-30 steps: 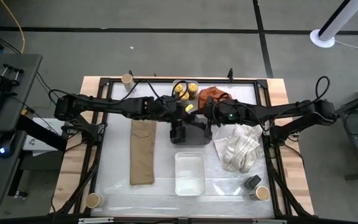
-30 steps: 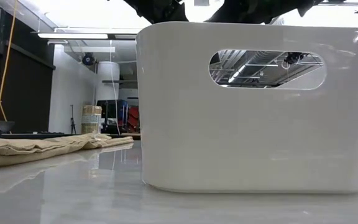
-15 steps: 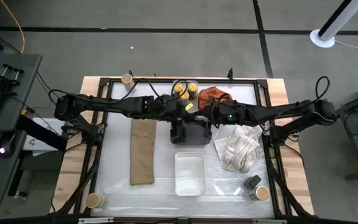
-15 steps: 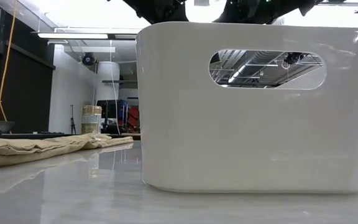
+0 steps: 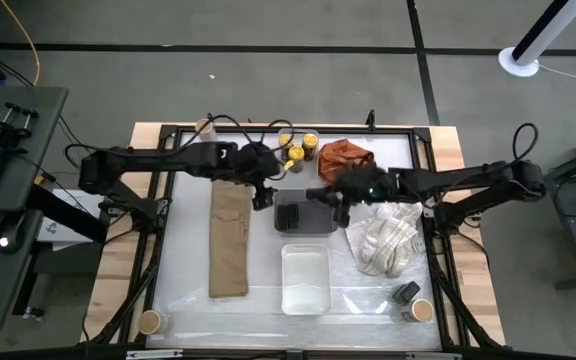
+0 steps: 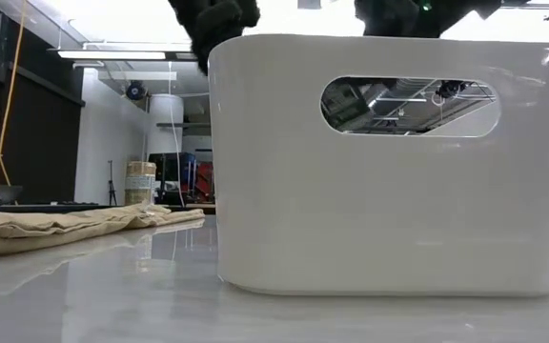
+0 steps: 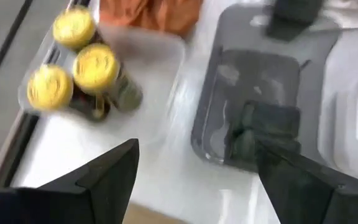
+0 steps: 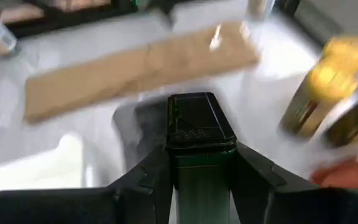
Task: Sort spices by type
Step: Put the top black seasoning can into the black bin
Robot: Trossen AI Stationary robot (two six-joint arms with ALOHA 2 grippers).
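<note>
High view: your right gripper (image 5: 340, 203) hangs at the right rim of the grey plastic tray (image 5: 318, 222); your left gripper (image 5: 261, 195) is just off its left edge.
Left wrist view: jaws spread, empty; two dark rectangular tins lie in the tray, three yellow-lidded jars (image 7: 78, 68) beside it.
Right wrist view: fingers (image 8: 148, 180) clamp a third dark tin (image 8: 199, 144); lower it level beside the first two before letting go.

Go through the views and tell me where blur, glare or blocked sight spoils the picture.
Left wrist view: motion blur smears the yellow-lidded jars and the grey tray. Right wrist view: the dark tin between the fingers is fairly crisp, the background streaked. Low view: the white bin blocks most of the table; bright backlight above. High view: sharp, slight sheen on the tabletop.
</note>
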